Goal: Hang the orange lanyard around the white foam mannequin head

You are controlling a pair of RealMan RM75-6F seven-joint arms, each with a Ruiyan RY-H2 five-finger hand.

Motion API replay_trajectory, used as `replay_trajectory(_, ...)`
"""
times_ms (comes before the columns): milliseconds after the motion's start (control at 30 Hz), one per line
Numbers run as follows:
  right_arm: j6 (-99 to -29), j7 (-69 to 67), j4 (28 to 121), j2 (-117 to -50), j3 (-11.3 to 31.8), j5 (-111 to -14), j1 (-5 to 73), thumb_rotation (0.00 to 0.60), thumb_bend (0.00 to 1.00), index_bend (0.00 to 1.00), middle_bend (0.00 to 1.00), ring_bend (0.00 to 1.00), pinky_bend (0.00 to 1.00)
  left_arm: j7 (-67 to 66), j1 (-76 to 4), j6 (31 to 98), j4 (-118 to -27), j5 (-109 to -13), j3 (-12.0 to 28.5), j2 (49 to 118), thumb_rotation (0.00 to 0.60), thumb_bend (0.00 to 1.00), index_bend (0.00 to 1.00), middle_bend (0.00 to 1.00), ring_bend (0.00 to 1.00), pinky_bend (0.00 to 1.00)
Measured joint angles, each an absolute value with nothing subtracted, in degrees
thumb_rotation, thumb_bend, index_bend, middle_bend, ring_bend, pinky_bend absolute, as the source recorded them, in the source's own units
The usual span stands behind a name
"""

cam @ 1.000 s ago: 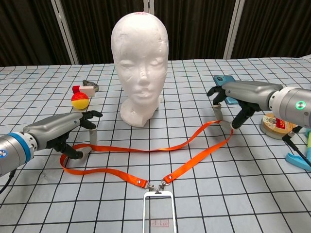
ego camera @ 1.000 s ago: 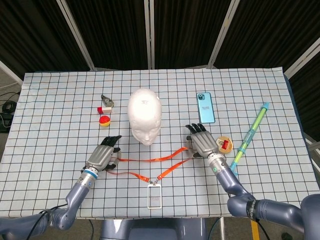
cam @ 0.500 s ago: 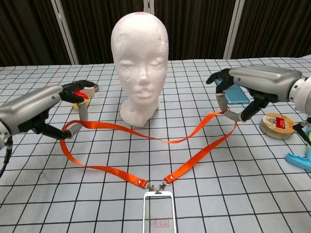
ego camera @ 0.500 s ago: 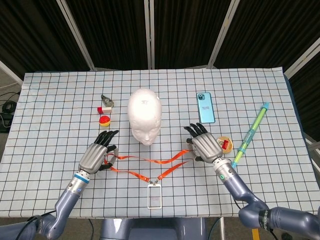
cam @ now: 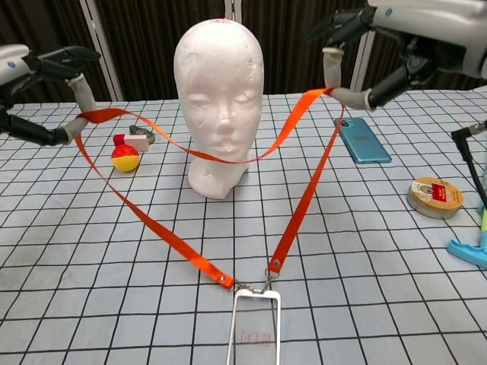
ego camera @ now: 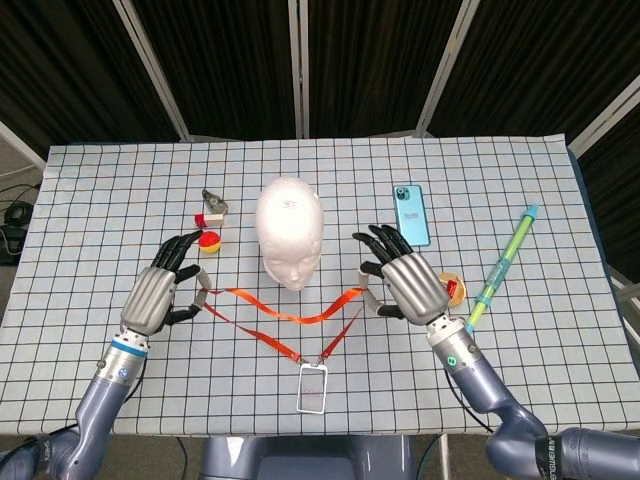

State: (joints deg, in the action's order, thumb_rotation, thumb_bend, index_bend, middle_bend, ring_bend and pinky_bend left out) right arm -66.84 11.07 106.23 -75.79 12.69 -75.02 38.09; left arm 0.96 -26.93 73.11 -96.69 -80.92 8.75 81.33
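Both hands, left hand [cam: 38, 99] and right hand [cam: 380, 46], have risen, each pinching one orange lanyard [cam: 297, 205] before one mannequin head [cam: 219, 106].

Blue phone [ego camera: 411, 214], tape roll [cam: 434, 195], red-yellow ball [cam: 125, 157], checked tablecloth [ego camera: 560, 340].

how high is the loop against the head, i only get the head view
Observer: In the chest view the right hand holds the lanyard at about forehead level on the head, below the crown.
Operator: and the left
Observer: The left hand holds its end a little lower, near nose level.
Operator: far strand clear of the face
Observer: No. It sags across the front of the head just under the chin; I cannot tell if it touches.
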Motion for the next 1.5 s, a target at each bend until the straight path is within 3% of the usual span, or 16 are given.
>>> replay_trajectory(500,-67.54,17.77,111.47,-75.41,19.82,-65.0,41.35,0.6,0.5,0.78,0.13,0.0,0.0,-1.19,-32.29,66.08,-104.09,-69.75,17.03,75.65,0.6,0.52,0.67,0.0,0.0,0.0)
replay_trajectory(900,-66.93,14.0,110.98,-74.95,26.16,-56.92,43.44,0.6,0.5,0.78,0.14,0.0,0.0,-3.0,-36.65,62.06,-103.51,-58.13,22.6,74.08,0.6,0.52,0.67,0.0,0.0,0.0)
replay_trajectory(1133,-65.2,13.14,108.5,-74.37,31.54,-47.37,47.23,0.6,0.5,0.77,0.14,0.0,0.0,-4.47,-40.43,59.27,-102.12,-49.8,25.73,73.36,0.6,0.52,0.67,0.0,0.0,0.0)
replay_trajectory(1500,-61.97,13.01,99.91,-74.59,35.3,-34.72,52.22,0.6,0.5,0.77,0.14,0.0,0.0,-7.15,-45.35,56.71,-96.17,-40.15,26.92,74.45,0.6,0.52,0.67,0.0,0.0,0.0)
